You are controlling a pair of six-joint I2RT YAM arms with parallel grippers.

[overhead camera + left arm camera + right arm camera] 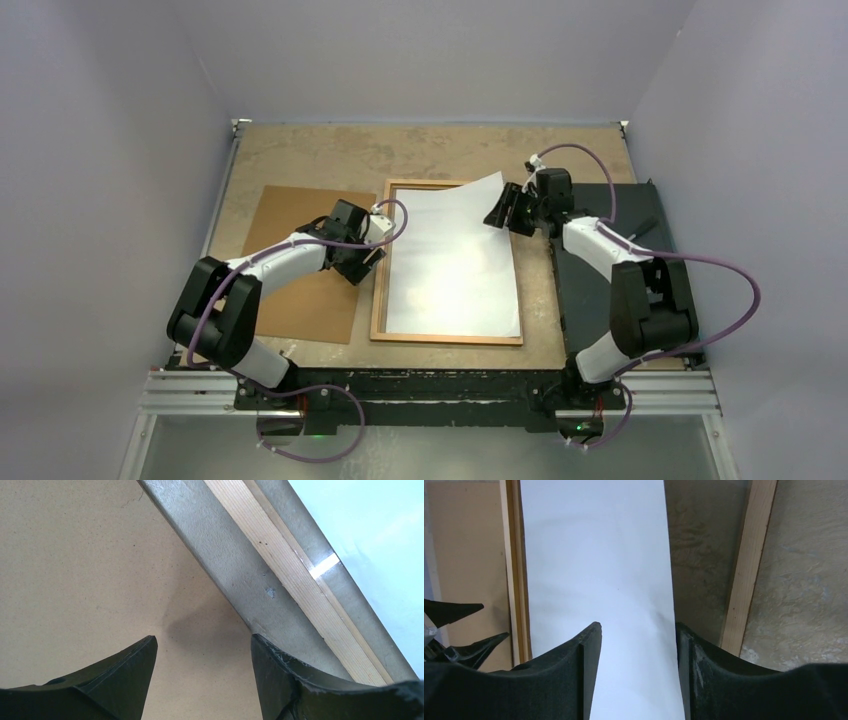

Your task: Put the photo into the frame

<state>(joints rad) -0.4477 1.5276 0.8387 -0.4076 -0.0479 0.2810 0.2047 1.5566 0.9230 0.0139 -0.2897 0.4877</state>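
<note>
bases of the two arms at the near edge of the mottled tan bench (pixel 300 150). beyond them, in the middle, lies the thin-railed orange-brown wooden picture frame (pixel 447 339), flat and in portrait position. the large thin photo (pixel 450 260) rests inside the frame with its plain whitish back upward. it sits slightly askew, and its far right corner is raised and reaches past the far rail.

left of the frame lies a plain brown rectangular backing board (pixel 300 290). the left gripper (pixel 368 258) hangs over the board's right edge, just beside the frame's left rail. in the left wrist view this gripper (pixel 202 642) has its fingers spread and nothing between them, with the board (pixel 75 555) below and the frame rail (pixel 280 565) running diagonally past.

right of the frame lies a black rectangular slab (pixel 585 300), partly under the right arm. farther back, the right gripper (pixel 497 212) sits at the raised corner of the photo. in the right wrist view this gripper (pixel 636 627) has its fingers parted and clamps nothing, and the white sheet (pixel 594 545) passes beneath them. a frame rail (pixel 514 555) borders one side of the sheet, and a strip of bench shows between its other edge and the opposite rail.
</note>
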